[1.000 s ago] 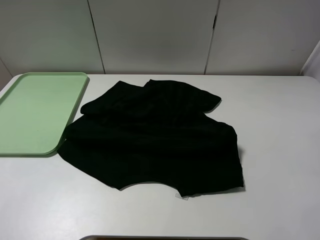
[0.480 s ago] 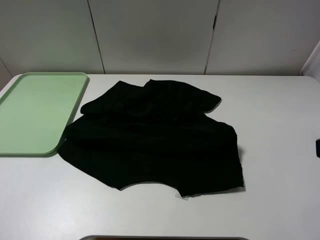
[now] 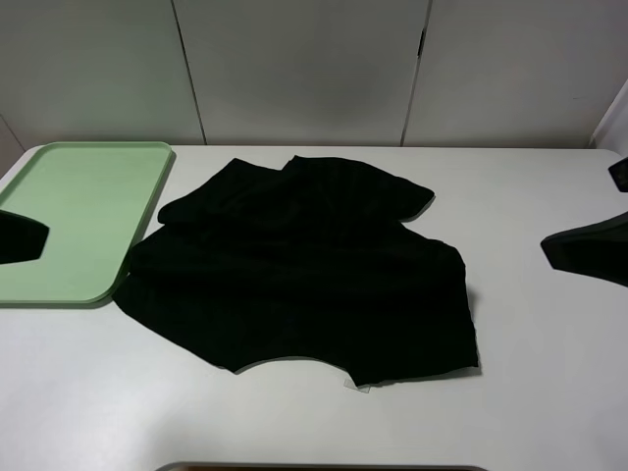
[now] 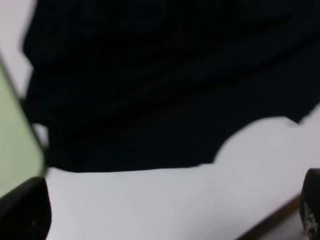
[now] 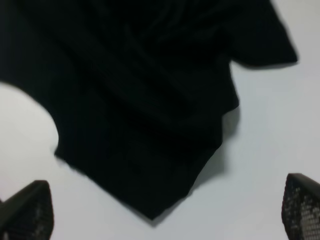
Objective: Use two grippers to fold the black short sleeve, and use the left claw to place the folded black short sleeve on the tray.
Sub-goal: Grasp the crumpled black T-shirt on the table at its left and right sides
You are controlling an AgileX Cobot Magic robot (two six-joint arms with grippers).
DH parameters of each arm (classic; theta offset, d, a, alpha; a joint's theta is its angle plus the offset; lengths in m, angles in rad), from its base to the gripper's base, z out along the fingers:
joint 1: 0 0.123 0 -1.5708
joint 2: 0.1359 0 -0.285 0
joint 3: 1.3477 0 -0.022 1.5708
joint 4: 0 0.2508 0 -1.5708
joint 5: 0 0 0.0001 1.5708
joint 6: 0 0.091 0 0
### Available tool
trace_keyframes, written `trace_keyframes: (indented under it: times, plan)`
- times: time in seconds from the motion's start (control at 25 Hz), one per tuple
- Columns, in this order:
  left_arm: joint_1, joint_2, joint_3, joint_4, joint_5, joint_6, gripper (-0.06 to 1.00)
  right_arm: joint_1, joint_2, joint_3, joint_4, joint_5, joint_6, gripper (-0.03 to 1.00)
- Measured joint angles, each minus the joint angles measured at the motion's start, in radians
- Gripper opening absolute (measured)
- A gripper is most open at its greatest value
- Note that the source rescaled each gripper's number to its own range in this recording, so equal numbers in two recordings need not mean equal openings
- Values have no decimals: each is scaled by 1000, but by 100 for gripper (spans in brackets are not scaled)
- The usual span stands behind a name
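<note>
Fingers (image 4: pixel 26 209) of the left gripper (image 4: pixel 167 210) are spread wide, and nothing is held between them. The right gripper (image 5: pixel 165 212) is likewise seen with its fingers wide apart and empty. The black short sleeve (image 3: pixel 309 265) is laid rumpled on the white table (image 3: pixel 530 392) at the centre of the high view. Its left edge is just beside the light green tray (image 3: pixel 78 196) at the upper left. Both grippers are seen at the frame's side edges, apart from the cloth.
</note>
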State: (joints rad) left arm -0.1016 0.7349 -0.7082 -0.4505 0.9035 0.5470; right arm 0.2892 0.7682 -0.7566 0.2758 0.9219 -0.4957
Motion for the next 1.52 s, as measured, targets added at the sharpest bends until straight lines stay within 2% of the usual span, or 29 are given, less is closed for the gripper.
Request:
trace_keyframes:
  times: [0.12, 0.28, 0.44, 0.56, 0.72, 0.92, 1.16, 1.24, 1.4, 1.52]
  plan:
    - [0, 98, 0, -93, -53, 83, 100, 19, 77, -1, -7, 0, -41, 100]
    - [0, 193, -1, -144, -132, 132, 100, 20, 190, -1, -29, -19, -61, 100]
    - [-22, 299, -5, -158, -194, 192, 100, 20, 306, -2, -89, -81, -76, 100]
    - [-68, 371, -5, -158, -217, 215, 100, 20, 385, -2, -136, -124, -127, 100]
    - [-118, 419, -5, -132, -243, 232, 99, 20, 499, -2, -198, -177, -223, 100]
    - [-119, 419, -8, -47, -307, 233, 99, 20, 611, -2, -233, -258, -324, 100]
    - [-119, 419, -8, 21, -379, 233, 99, 24, 698, -2, -239, -398, -473, 100]
    - [-119, 419, -8, 26, -387, 233, 98, 60, 719, -2, -252, -435, -581, 100]
    - [-119, 419, -8, 27, -410, 233, 98, 154, 776, -2, -296, -453, -719, 100]
    - [-119, 419, -8, 56, -414, 233, 98, 187, 829, -2, -383, -487, -743, 100]
